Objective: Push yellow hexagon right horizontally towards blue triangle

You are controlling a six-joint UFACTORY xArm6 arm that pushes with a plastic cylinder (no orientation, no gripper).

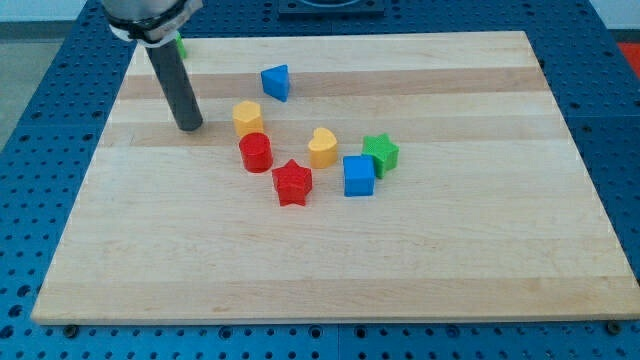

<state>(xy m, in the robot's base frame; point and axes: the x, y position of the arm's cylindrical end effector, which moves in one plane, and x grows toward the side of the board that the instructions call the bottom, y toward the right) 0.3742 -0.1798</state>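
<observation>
The yellow hexagon (pixel 247 117) sits on the wooden board left of centre, toward the view's top. The blue triangle (pixel 276 82) lies up and slightly right of it, apart from it. My tip (pixel 190 127) rests on the board to the left of the yellow hexagon, a short gap away and a little lower in the view. The dark rod rises from it toward the view's top left.
A red cylinder (pixel 256 152) sits just below the yellow hexagon. A red star (pixel 292 182), a yellow heart-like block (pixel 322 147), a blue cube (pixel 358 175) and a green star (pixel 380 152) cluster near the centre. A green block (pixel 182 45) shows partly behind the rod.
</observation>
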